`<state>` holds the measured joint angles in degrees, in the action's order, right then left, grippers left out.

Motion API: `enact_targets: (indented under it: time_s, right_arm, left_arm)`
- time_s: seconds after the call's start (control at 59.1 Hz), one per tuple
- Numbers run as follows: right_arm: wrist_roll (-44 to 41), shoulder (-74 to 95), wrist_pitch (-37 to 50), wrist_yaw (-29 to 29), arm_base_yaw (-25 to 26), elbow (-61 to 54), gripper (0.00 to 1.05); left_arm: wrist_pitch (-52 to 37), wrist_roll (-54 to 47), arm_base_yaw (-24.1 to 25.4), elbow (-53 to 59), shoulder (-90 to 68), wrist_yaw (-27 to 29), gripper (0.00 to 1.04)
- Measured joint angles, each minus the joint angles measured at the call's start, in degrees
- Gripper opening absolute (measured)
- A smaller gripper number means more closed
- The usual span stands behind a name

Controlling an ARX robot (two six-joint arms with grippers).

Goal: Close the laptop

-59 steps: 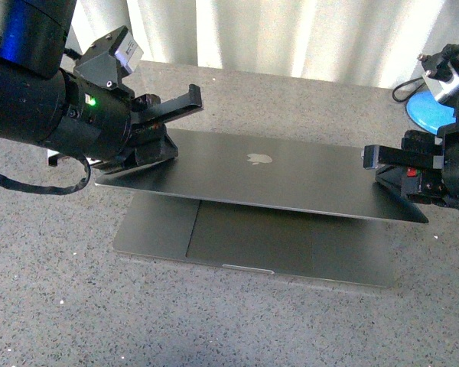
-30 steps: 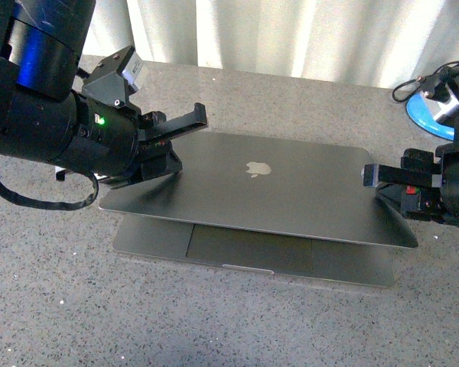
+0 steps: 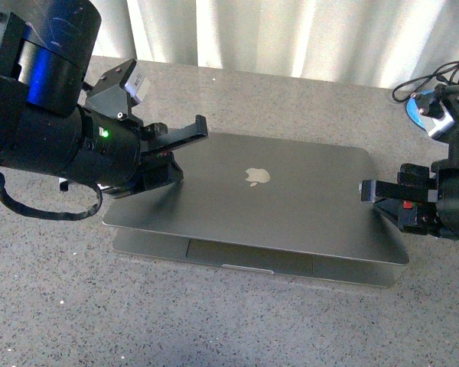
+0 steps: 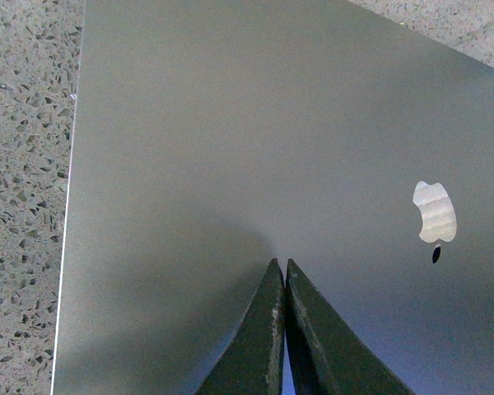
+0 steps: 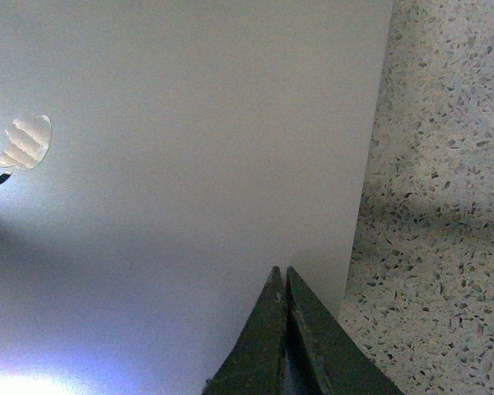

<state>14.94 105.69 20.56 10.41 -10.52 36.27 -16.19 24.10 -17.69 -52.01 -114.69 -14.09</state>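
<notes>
The grey laptop (image 3: 275,195) lies in the middle of the speckled table, its lid with the pale apple logo (image 3: 257,177) lowered almost flat. A narrow strip of the base and trackpad (image 3: 249,258) shows under the lid's front edge. My left gripper (image 3: 167,170) is shut and rests on the lid's left side; its closed tips (image 4: 280,265) touch bare metal near the logo (image 4: 435,212). Over at the lid's right edge, my right gripper (image 3: 376,200) is shut too, tips (image 5: 281,271) on the lid (image 5: 189,164) close to that edge.
A pale curtain (image 3: 291,34) hangs behind the table's far edge. A blue round object (image 3: 415,108) with a black cable lies at the far right. Speckled tabletop (image 3: 214,321) stretches in front of the laptop.
The lid has come down from a raised tilt to nearly flat on the base. Both grippers moved down with it, still shut.
</notes>
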Motion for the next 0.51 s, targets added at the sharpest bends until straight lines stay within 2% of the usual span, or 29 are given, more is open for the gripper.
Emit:
enact_targets:
  time_s: [0.508]
  right_arm:
    - [0.52,1.57,0.61,0.02,-0.24,-0.04,0.01]
  left_arm:
    - [-0.72,0.02,0.68,0.26,-0.96,-0.39,0.04]
